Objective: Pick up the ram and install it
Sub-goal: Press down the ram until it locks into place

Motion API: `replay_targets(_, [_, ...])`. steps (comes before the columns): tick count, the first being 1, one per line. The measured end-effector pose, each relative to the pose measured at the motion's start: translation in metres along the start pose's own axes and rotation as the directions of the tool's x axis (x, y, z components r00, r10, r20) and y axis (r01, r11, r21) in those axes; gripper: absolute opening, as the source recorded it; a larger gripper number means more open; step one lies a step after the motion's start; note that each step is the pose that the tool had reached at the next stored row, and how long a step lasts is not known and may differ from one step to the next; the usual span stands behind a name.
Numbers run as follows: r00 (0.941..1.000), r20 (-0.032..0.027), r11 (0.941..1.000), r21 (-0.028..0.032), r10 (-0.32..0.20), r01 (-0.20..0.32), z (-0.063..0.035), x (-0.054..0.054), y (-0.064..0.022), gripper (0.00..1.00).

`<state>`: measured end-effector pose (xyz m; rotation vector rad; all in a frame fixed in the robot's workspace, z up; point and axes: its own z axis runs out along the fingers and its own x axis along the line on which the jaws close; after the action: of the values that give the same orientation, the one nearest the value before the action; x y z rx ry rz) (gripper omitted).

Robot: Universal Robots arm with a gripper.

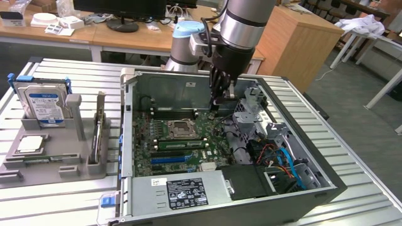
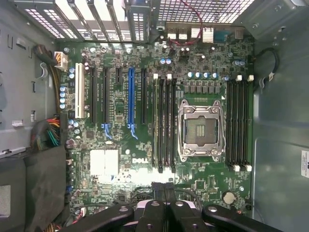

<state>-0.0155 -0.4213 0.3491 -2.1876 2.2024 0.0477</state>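
1. The robot's black two-fingered gripper [image 1: 217,102] hangs inside the open grey-and-black computer case [image 1: 176,89]. Its fingers are pressed together on nothing (the wrist view shows the gripper [image 2: 164,189] with no gap and no board between them).
2. The ram, a slim green circuit-board stick with a row of black chips [image 1: 180,144], stands on edge in a slot of the green motherboard [image 1: 146,137]. It is just beside the square metal CPU socket [image 1: 180,127], on the side towards the grey labelled power supply box [image 1: 179,189]. It looks upright and level rather than leaning, so I judge it seated.
3. The gripper is apart from the stick, above the board on the socket's power supply side. It is nearer to the slots that hold the stick than to the bank of empty black memory slots [image 1: 172,113] along the case wall farthest from the power supply. Shut, empty fingers fit a stick that has already been let go.
4. A grey moulded parts tray [image 1: 44,175] sits by the table edge at the exterior view's left. It props a silver hard drive with a blue-white label [image 1: 43,104] upright in a slot, presumably so that parts can be gripped from above.
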Motion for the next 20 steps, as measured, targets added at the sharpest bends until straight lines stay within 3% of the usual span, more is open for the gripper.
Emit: replay_targets(20, [1.0, -0.0002, 1.0, 0.0, 0.0, 0.0, 0.0089, 0.0004, 0.0, 0.11])
